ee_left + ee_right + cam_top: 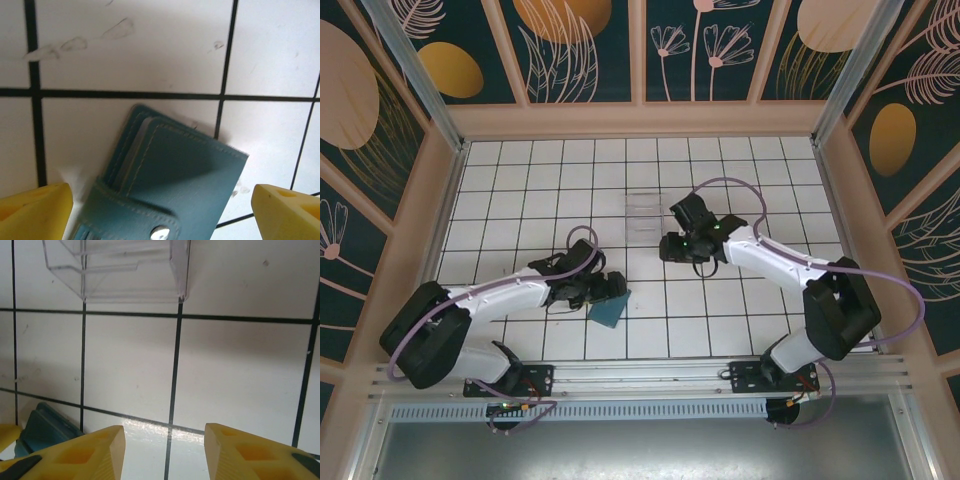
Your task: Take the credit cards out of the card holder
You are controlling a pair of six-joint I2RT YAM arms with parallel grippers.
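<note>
Table [520, 180]: white tiles with black grout, glossy enough to throw glare; a few greasy smudges [75, 44] on one tile.
Walls [580, 50]: dark teal panels painted with pale leaves and gold and peach discs, set in light wooden framing on three sides.
Rail [650, 378]: bare metal along the near edge, with both arm bases bolted to it.
Wallet [185, 175]: slate-blue, lying flat on the tiles near the front, left of centre, tab and snap towards the arm.
Pale edges [136, 150]: thin layers showing between the wallet's leaves; can't tell if they are cards.
Left gripper [160, 187]: yellow fingers spread wide above the wallet, one to either side, gripping nothing.
Right gripper [164, 432]: fingers apart over bare tile, nothing between them.
Box [125, 270]: clear plastic, mid-table, just beyond the right gripper.
</note>
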